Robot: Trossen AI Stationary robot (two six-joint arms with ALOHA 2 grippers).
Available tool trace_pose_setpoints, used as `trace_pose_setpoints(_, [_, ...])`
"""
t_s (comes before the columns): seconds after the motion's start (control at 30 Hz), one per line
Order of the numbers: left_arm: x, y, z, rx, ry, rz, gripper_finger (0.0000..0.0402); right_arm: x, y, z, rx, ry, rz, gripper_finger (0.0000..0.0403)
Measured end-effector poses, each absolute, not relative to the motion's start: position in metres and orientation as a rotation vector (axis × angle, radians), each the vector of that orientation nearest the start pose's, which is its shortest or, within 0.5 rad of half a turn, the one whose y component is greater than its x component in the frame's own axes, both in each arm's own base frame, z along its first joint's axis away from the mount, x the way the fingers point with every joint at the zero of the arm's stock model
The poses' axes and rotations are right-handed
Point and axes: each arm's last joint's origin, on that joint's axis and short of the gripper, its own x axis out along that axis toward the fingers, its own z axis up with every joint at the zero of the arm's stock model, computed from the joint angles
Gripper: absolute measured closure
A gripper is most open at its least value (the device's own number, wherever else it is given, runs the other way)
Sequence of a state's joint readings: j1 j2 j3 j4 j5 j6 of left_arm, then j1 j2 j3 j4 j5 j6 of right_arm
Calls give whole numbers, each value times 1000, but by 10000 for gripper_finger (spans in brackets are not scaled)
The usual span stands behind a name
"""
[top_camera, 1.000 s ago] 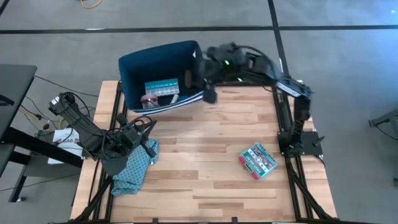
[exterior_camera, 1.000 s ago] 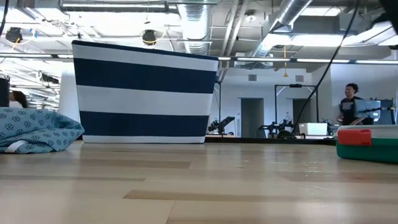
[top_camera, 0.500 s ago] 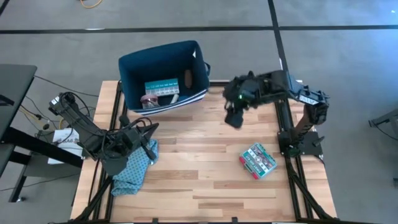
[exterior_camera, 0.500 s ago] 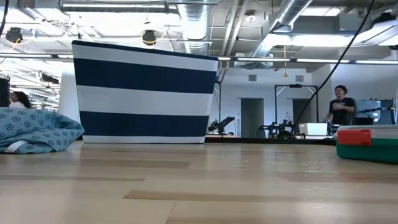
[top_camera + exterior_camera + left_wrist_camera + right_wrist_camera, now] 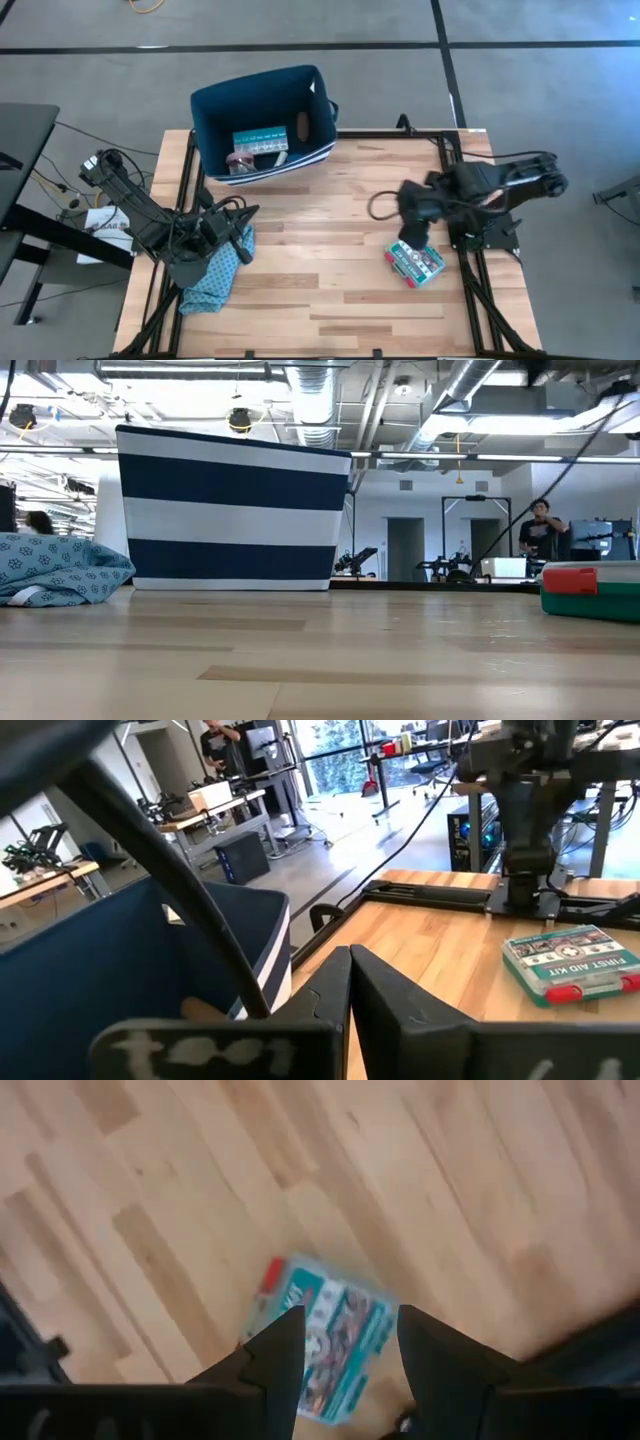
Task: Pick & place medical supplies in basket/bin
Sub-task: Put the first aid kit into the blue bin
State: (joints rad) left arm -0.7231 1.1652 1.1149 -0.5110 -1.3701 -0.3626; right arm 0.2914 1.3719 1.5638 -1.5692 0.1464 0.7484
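The dark navy bin (image 5: pixel 262 118) with a white-striped rim stands at the table's far edge; in the low view (image 5: pixel 230 510) it shows as navy and white stripes. Inside lie the light blue pill organiser (image 5: pixel 259 140), the clear jar with a pink lid (image 5: pixel 240 160) and the brown block (image 5: pixel 303 126). The teal-red-white flat box (image 5: pixel 415 259) lies flat on the table at the right; it also shows in the left wrist view (image 5: pixel 570 960). My right gripper (image 5: pixel 410 230) is open and hovers well above the box (image 5: pixel 325 1330), fingers pointing down. My left gripper (image 5: pixel 350 960) is shut and empty at the table's left.
A teal patterned cloth (image 5: pixel 213 265) lies crumpled at the table's left near corner, under my left gripper. Bare wood spans the table's middle and near side. Black frame rails run along the table edges (image 5: pixel 455 180). A person (image 5: pixel 538 525) stands in the room beyond.
My right gripper has swung from over the bin's right rim toward the table's right and near side, and has come down to well above the flat box. The box and the bin have stayed in place. The person in the room has walked left.
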Motion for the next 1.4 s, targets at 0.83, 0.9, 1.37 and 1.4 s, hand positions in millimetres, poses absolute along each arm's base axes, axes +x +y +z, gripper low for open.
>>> trace_pose_setpoints(0.83, [188,-128,353,117,174,643,401,249,176,199,525,1541,-612,251])
trace_pose_setpoints(0.9, [188,-128,352,127,180,643,401,251,176,192,514,1550,-637,251])
trace_pose_setpoints(1.37, [186,-127,348,152,219,612,401,255,168,188,518,1505,-734,251])
trace_pose_setpoints(1.4, [186,-127,348,153,220,611,401,256,168,188,525,1499,-726,251])
